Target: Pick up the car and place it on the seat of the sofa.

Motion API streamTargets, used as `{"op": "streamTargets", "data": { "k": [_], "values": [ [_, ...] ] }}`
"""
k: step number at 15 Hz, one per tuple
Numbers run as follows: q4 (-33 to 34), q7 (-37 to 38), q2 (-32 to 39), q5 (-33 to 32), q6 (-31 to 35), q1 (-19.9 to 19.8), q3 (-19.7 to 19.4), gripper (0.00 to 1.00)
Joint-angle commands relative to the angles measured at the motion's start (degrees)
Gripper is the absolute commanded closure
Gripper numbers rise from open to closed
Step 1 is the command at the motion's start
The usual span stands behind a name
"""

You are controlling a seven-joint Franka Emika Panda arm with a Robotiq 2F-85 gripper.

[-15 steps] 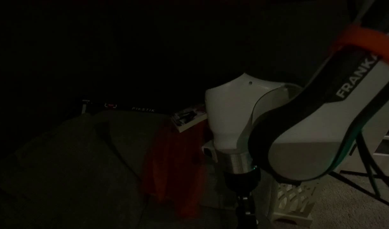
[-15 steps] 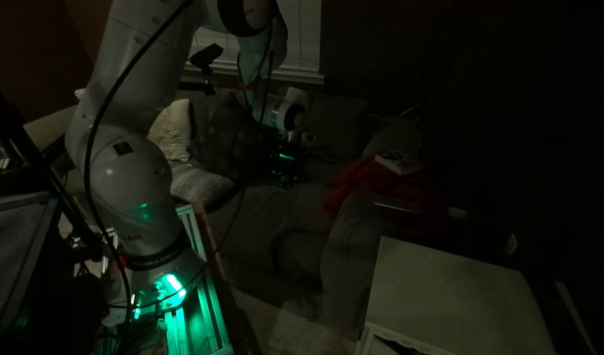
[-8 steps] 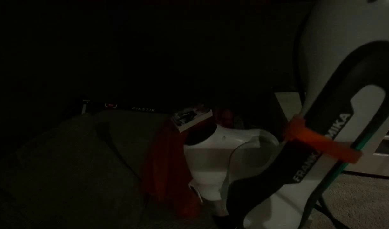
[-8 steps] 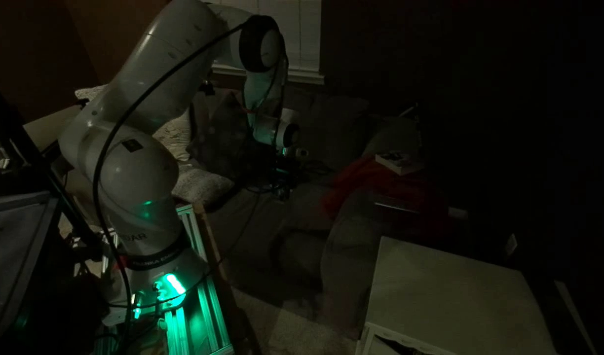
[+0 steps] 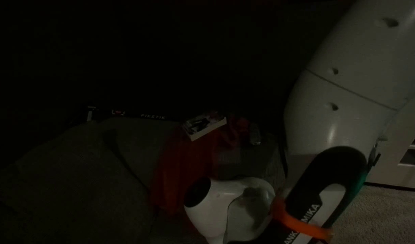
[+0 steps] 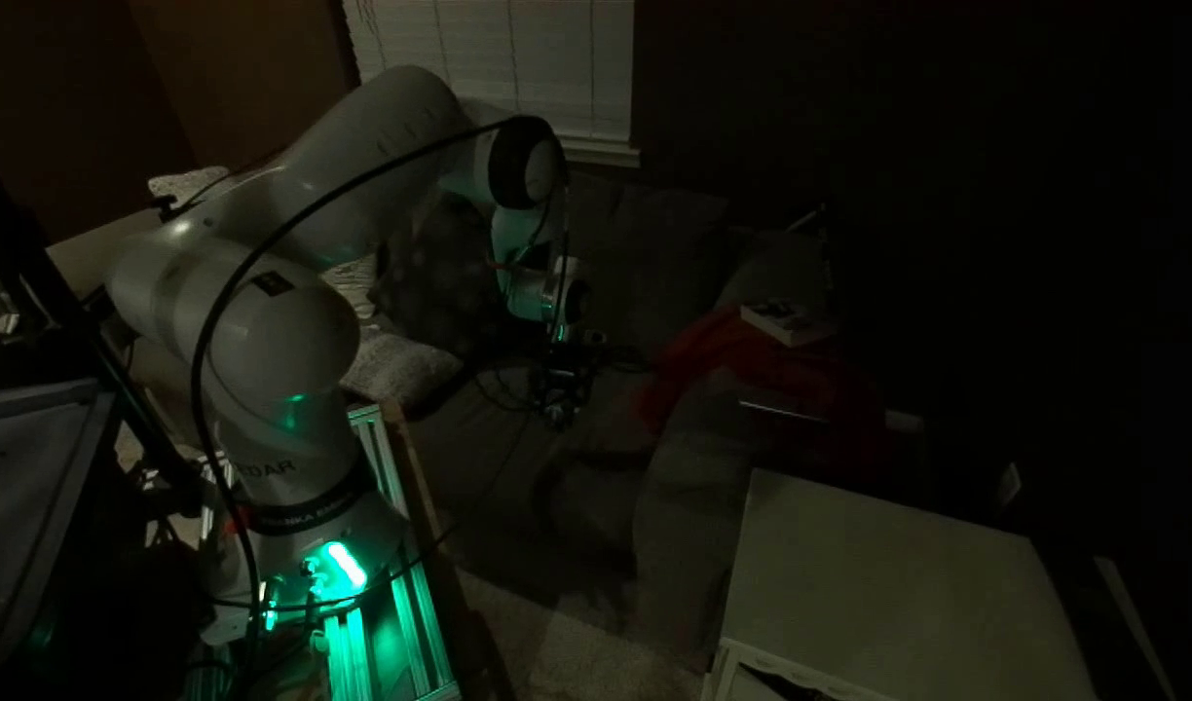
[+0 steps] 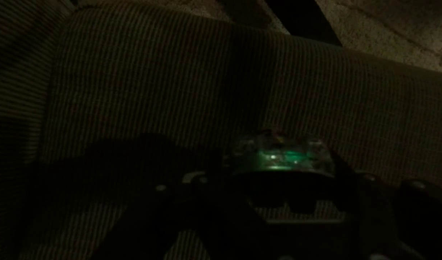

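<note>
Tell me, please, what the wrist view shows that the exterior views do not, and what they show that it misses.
Only the wrist view clearly shows what looks like the car, glinting green and held by the hand. Only the exterior views show the book, the red cloth beneath it and the robot's white arm. All of them share the sofa and the carpet.

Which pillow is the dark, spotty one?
The dark pillow, just above the low pale pillow in an exterior view. Only it is dark with faint spots; the sofa's back cushion looks plain.
</note>
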Motion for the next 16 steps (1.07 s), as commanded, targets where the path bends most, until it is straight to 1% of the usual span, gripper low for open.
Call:
{"op": "streamTargets", "data": {
  "k": [1,6,11,14,16],
  "values": [
    [9.4,-0.8,7.3,-1.7,-8.7,0.7,0.4,0.58],
    [16.5,-1.3,13.7,-1.8,-16.8,0.8,0.3,0.58],
    [22.6,-2.2,17.9,-1.9,-27.3,0.7,0.1,0.58],
    [27.7,-2.4,20.2,-2.6,-31.2,1.5,0.2,0.58],
    [32.6,-1.9,22.7,-3.1,-32.5,2.8,0.1,0.58]
  ]
}}
